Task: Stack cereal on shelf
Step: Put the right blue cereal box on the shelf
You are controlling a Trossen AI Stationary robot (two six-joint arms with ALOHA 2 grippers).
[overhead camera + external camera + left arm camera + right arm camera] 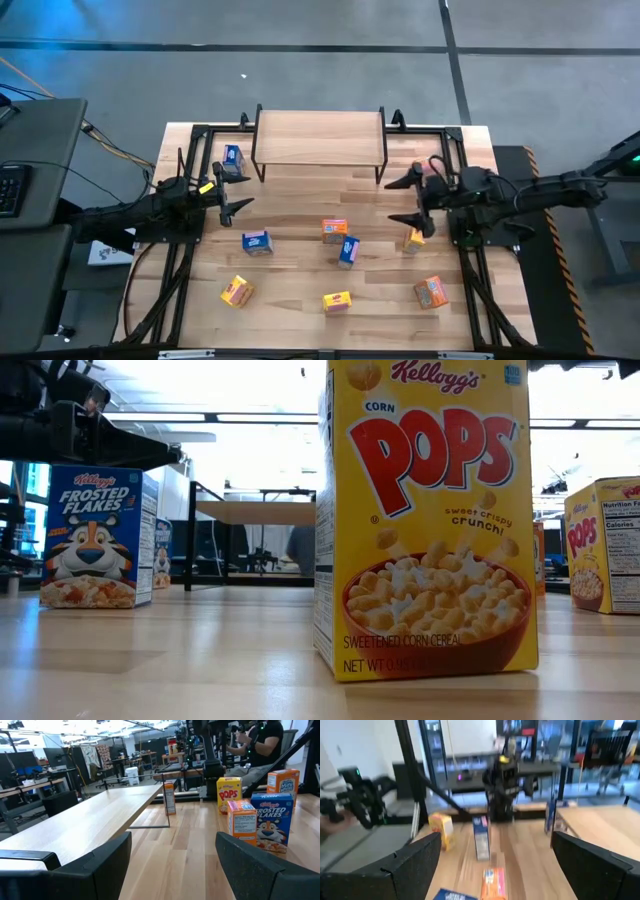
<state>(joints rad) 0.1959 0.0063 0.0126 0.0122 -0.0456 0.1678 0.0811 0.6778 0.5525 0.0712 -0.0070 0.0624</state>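
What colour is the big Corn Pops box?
Yellow, with red letters. The Corn Pops box shows best in the low view.

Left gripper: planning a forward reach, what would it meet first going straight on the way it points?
Mostly bare wooden tabletop lies ahead of the open left gripper; first in line seems the narrow orange-edged cardboard box by the raised light-wood shelf's far leg, depth unclear.
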